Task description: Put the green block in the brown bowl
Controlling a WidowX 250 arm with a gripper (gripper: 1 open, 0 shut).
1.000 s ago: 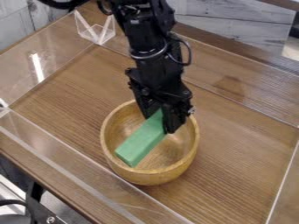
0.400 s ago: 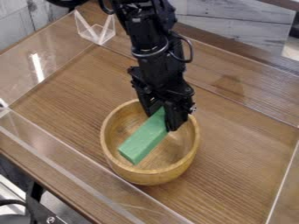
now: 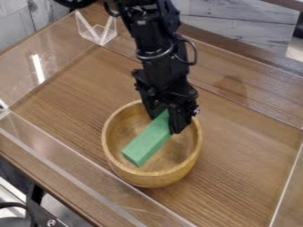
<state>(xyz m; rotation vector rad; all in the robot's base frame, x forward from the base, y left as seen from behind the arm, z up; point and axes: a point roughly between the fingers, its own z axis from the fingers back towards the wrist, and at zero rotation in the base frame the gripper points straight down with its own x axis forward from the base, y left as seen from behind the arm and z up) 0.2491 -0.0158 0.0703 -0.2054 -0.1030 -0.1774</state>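
While end effector [image 3: 169, 120] grips matte green block [image 3: 148, 142], bar slants inside round wooden brown bowl [image 3: 187, 162].

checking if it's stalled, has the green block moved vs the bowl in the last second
Yes, slightly. The green block has shifted a little to the right, still tilted inside the brown bowl, its upper end in the shut gripper.

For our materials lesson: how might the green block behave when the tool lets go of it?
The green block looks rigid, staying straight though gripped at one end. Leaning inside the brown bowl, it will probably tip flat. Its flat faces make rolling unlikely.
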